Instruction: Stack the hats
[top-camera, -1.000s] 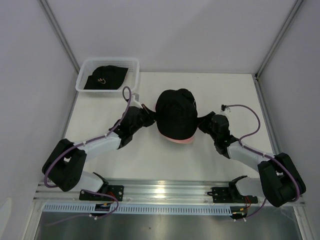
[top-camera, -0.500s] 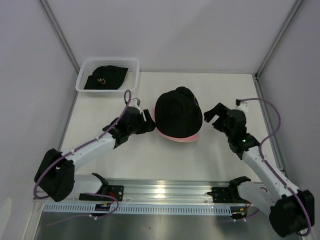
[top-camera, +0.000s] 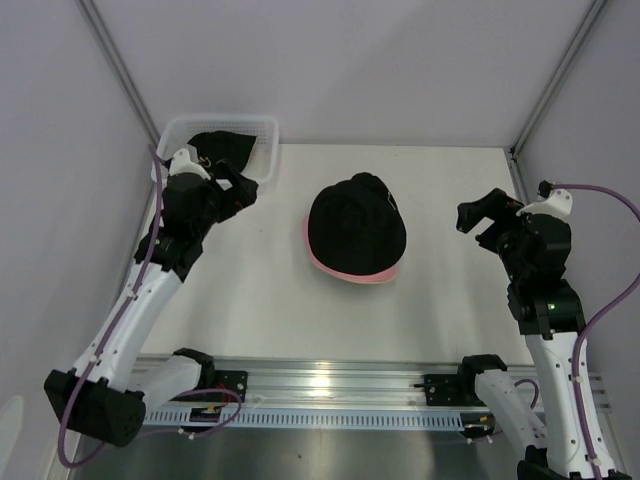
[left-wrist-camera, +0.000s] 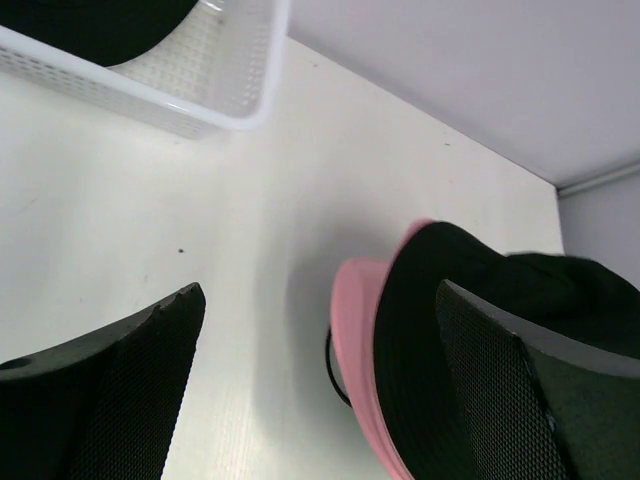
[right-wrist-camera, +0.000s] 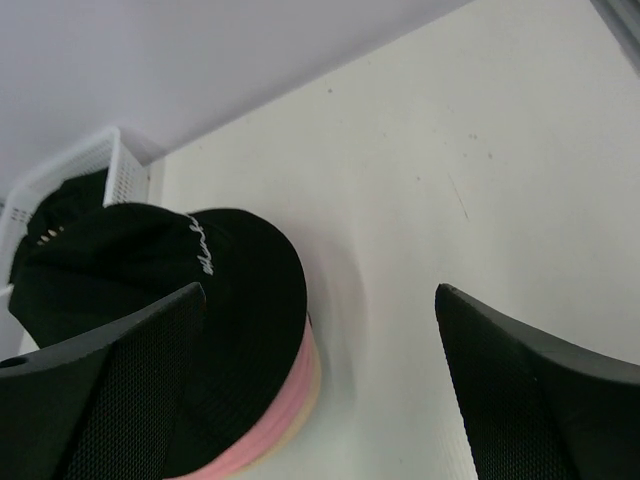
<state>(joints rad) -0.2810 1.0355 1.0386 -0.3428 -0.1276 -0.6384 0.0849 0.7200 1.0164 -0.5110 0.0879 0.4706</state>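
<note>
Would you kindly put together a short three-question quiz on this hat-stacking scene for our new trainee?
1. True or false: the left gripper and right gripper are both open and hold nothing.
2. Which colour of brim shows directly under the black hat at mid-table? A pink, B blue, C green.
3. Fill in: the second black hat lies in the white ____ at the far left corner.

Key
1. True: both sets of jaws stand wide and away from the stack.
2. A: the pink hat peeks out below.
3. basket
</note>
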